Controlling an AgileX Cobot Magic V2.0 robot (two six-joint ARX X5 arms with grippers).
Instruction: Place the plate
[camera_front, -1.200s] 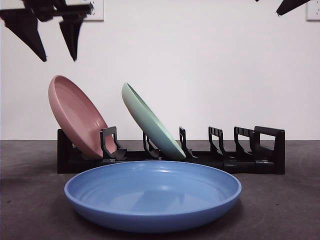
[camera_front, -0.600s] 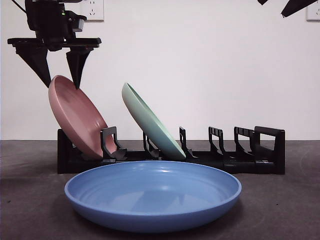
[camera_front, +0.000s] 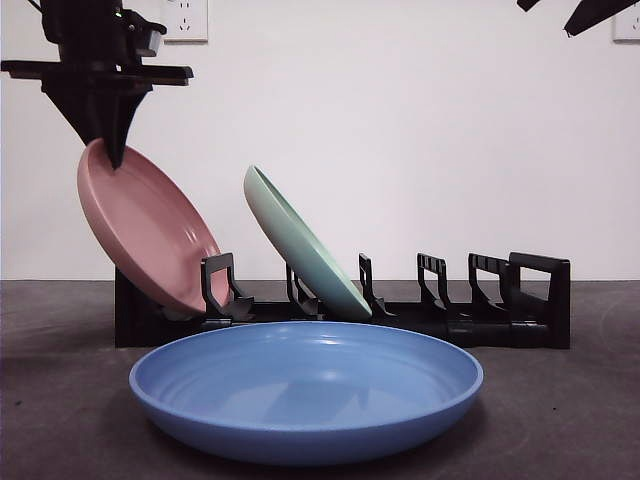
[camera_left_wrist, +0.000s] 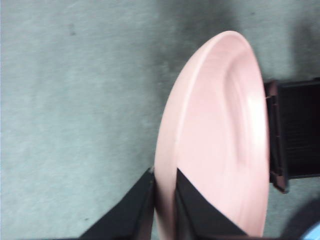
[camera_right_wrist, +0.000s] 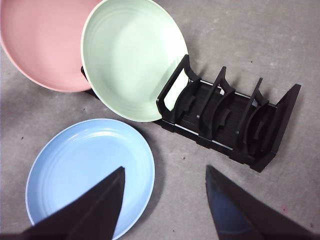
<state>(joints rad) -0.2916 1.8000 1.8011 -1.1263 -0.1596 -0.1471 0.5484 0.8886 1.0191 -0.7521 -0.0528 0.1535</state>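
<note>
We have our left end effector (camera_front: 104, 150) hanging down at a tilt from above at the rack's far left end, its two black jaws pinched onto the upper rim of the pink plate (camera_front: 150, 235). Our right end effector (camera_right_wrist: 165, 200) waits high up, jaws part open.

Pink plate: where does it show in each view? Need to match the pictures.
Front view: pink plate at the left end of the black rack, its top rim pinched by the left gripper.
Left wrist view: fills the centre, rim between the jaws.
Right wrist view: top left corner.
Shared landmark: the black rack.
</note>
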